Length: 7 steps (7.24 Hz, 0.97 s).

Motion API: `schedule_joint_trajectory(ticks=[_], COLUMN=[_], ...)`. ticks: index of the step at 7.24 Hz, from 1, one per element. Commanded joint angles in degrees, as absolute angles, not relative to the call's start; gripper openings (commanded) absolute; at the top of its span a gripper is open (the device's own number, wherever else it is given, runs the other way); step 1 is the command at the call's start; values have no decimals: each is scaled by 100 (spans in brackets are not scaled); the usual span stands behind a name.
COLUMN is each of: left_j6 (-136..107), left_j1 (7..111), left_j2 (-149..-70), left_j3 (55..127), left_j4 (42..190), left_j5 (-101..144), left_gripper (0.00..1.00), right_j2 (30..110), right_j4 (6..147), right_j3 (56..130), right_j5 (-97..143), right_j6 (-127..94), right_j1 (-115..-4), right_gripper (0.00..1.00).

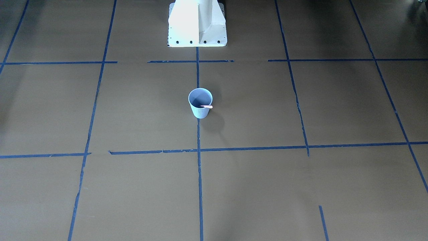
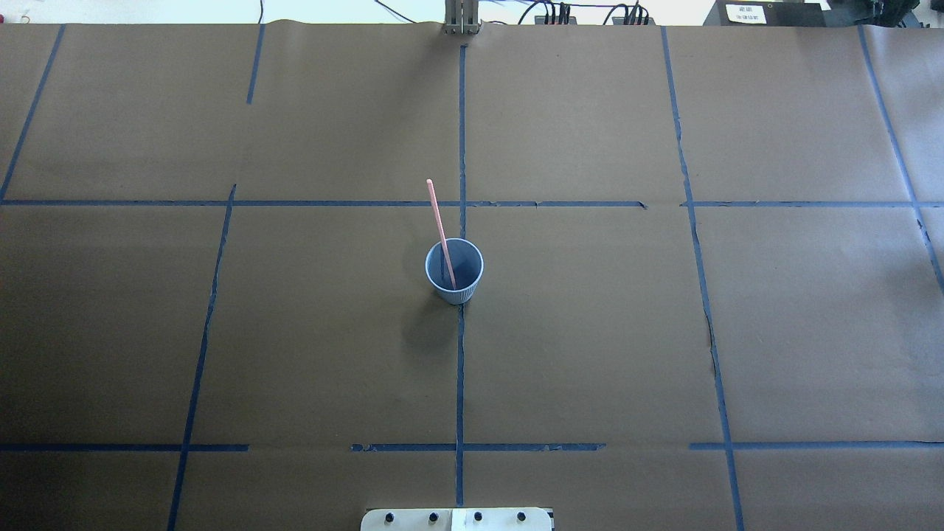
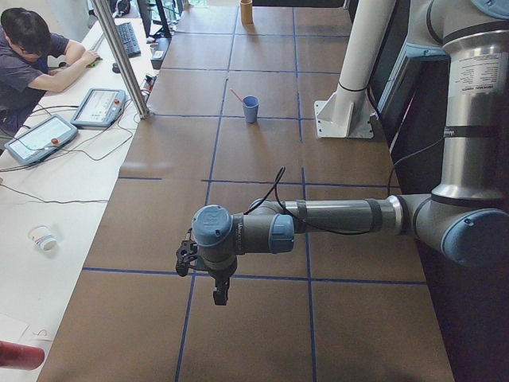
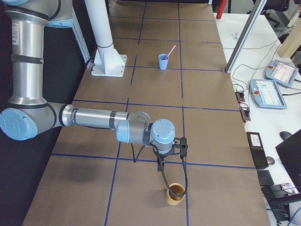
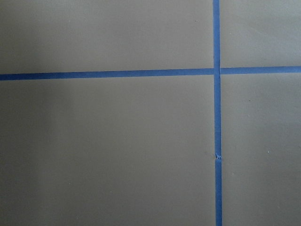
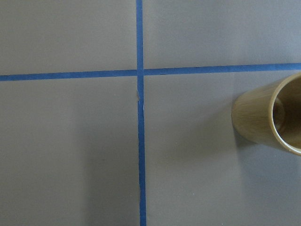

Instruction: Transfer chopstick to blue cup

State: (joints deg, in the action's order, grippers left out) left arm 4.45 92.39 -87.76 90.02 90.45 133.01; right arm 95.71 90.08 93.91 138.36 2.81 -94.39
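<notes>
While the chopstick (image 2: 441, 228) stands in the blue cup (image 2: 457, 295), there is nothing between it and any fingers at all. The cup sits mid-table on the centre tape line, just in front of the robot's base. The stick's lower end is down inside, and its long axis leans up over the far rim, away from the robot and a touch to its left.

Now the arms. The left gripper (image 3: 218, 299) hangs over bare table (image 2: 221, 332) out at the robot's left end, well apart from the cup. The right gripper (image 4: 161, 167) hangs at the opposite end, just above a tan cup (image 4: 175, 193). Neither looks clearly nearer to the blue cup; it lies far off toward the middle from both.

How wide either pair of fingers stands, I cannot tell: only the side cameras catch them, and both wrist cameras show just paper and tape. Neither appears to carry anything.

My read: the transfer looks done, no reach pending.
</notes>
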Motion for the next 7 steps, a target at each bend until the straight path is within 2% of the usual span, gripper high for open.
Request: schedule_joint_trajectory(ticks=[1, 7], left_j6=[431, 439], left_j1=[9158, 9158], left_j2=[-8789, -8789], left_j3=[9009, 9000], left_j4=[9044, 9053], left_j5=[13307, 13298], left_gripper=[100, 100], right_j2=[9571, 9580], right_j4=[9009, 8991], right_j3=[9387, 9396], right_j5=[13843, 13755], right_j6=[281, 290], right_j1=[-9439, -9457], right_gripper=[100, 100])
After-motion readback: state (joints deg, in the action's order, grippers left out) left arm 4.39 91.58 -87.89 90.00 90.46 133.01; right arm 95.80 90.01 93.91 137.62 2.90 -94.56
